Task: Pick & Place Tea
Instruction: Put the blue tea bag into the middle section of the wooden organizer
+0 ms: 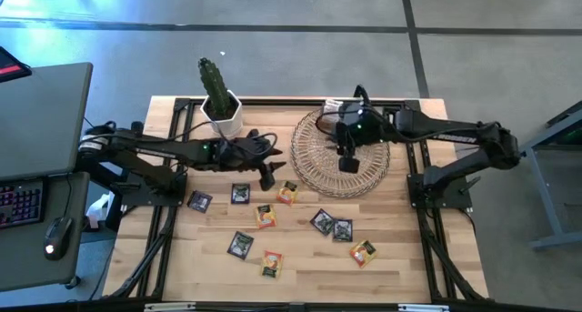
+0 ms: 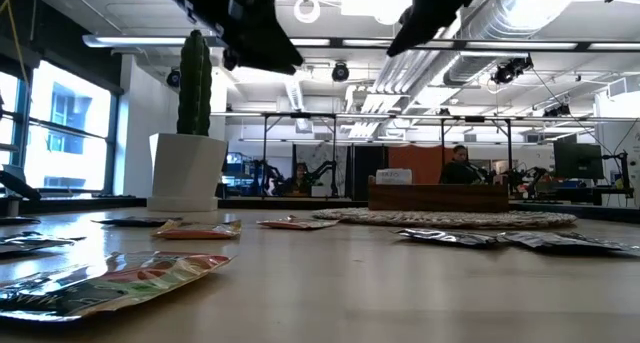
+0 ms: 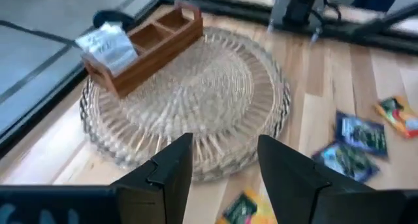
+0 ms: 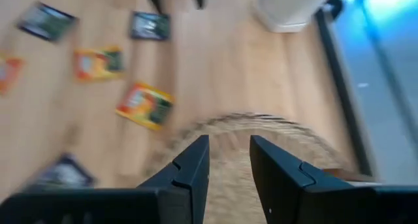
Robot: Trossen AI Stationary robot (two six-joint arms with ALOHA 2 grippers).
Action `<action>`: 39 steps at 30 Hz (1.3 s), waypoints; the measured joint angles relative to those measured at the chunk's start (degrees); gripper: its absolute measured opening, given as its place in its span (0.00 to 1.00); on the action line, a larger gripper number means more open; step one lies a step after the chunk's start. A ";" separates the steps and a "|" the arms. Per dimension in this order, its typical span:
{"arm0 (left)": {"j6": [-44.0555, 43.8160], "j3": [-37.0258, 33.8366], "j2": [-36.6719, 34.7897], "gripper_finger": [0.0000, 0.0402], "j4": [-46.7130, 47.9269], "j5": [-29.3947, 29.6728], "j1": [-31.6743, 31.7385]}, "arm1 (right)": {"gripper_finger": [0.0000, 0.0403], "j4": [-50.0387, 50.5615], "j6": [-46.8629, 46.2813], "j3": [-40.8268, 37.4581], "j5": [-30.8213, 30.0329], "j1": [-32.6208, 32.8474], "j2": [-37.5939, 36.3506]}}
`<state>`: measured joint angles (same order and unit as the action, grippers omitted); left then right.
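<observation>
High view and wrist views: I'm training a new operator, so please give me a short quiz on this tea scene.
1. True or false: the box sits on the mat.
2. The right arm holds its jaws, open and empty, over: A the mat, B the cactus, C the keyboard.
3. How many sachets show outside the mat in the high view?

Key: 1 true; 2 A; 3 nine.
</observation>
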<state>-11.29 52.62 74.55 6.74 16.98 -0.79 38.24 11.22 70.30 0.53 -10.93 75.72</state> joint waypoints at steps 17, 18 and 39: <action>-4.82 0.15 -3.48 0.42 10.55 2.52 0.02 | 0.27 4.36 -10.14 0.00 3.67 17.23 14.59; -4.56 0.13 -3.34 0.42 11.67 3.46 0.02 | 0.27 4.37 -9.75 0.00 3.01 18.01 15.81; -4.02 -0.02 -2.15 0.42 13.26 -0.10 0.04 | 0.27 -0.06 -10.92 -0.07 -1.01 21.48 21.35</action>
<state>-15.31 52.60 72.40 20.01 16.88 -0.75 38.18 0.30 70.24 -0.48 10.55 97.08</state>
